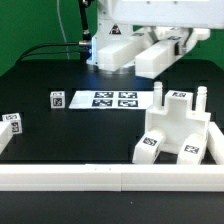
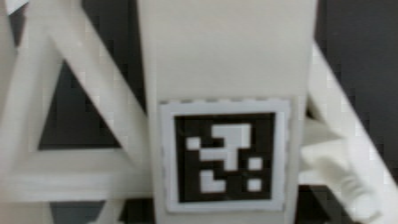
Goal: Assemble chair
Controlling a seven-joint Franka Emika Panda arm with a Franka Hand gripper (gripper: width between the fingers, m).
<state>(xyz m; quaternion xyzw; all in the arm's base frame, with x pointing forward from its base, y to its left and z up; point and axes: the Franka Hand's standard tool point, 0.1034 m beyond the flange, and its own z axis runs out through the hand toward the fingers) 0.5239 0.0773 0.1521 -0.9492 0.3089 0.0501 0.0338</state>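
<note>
High at the back of the exterior view, my gripper [image 1: 139,40] is shut on a white chair part [image 1: 160,55] that hangs clear above the black table. In the wrist view this part [image 2: 214,90] fills the picture, a flat bar with slanted struts and a black-and-white tag [image 2: 222,150]. It hides my fingertips. The boxy seat frame [image 1: 176,132] stands on the table at the exterior view's right. It has two upright pegs [image 1: 157,95] and a tag on its front.
The marker board [image 1: 105,99] lies mid-table, with a small tagged chair part [image 1: 57,99] beside it on the exterior view's left. Another tagged part [image 1: 12,122] sits at the far left. A long white rail [image 1: 90,178] runs along the front. Cables trail at the back left.
</note>
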